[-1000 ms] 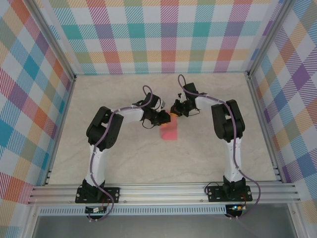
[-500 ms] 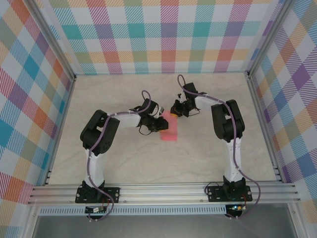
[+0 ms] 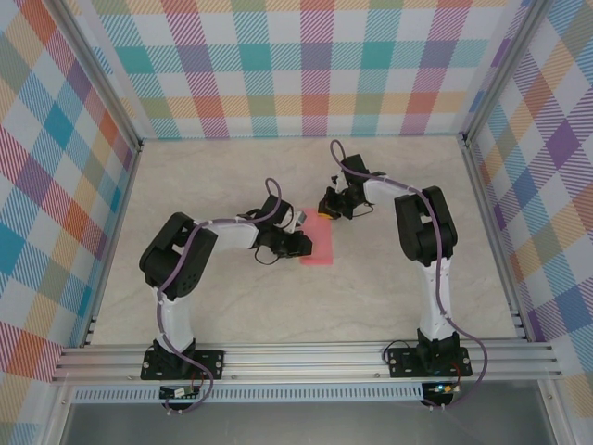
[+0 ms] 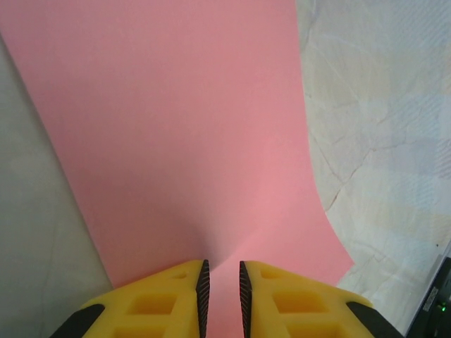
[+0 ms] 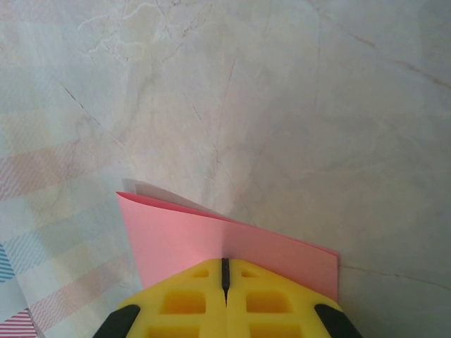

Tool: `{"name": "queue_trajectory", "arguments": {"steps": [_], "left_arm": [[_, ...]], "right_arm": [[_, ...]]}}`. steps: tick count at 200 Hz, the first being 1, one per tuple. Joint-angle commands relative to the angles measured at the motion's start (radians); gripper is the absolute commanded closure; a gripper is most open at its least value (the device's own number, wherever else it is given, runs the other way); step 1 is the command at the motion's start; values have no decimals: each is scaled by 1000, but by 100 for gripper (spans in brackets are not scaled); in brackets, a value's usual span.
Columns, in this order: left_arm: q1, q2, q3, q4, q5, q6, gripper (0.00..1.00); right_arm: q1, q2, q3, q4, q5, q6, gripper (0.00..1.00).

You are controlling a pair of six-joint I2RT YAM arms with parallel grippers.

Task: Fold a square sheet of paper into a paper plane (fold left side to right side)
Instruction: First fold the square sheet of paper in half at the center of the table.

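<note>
The square sheet of paper [image 3: 320, 247] lies folded into a narrow pink-red rectangle at the table's middle. My left gripper [image 3: 297, 243] sits at its left long edge. In the left wrist view the jaws [image 4: 222, 282] stand a narrow gap apart, tips low over the flat pink sheet [image 4: 183, 141], which shows between them. My right gripper [image 3: 326, 208] is at the paper's far end. In the right wrist view it [image 5: 225, 271] is shut on the doubled paper [image 5: 211, 239], whose two layers gape slightly at the left corner.
The beige marbled tabletop [image 3: 232, 297] is walled by checked panels on three sides. An aluminium rail [image 3: 306, 357] with both arm bases runs along the near edge. Both arms reach inward, elbows bent outward.
My left gripper has slid from the paper's far end toward its near half along the left edge, and its elbow swung left. The right arm and the paper have stayed put.
</note>
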Motion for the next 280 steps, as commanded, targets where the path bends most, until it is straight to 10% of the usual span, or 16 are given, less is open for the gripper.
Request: {"name": "queue_trajectory", "arguments": {"steps": [1,184,280], "left_arm": [[-39,-35,-43,-57,44,49,79],[-73,-234,-127,-76,52,95,77],[98,-62,124,-52,-37,-112,68]], "right_arm": [[4,50,6,-71,60,-19,99],[4,11,21,-24,5,-37,96],[4,-439,-244,-109,157,-147,42]]}}
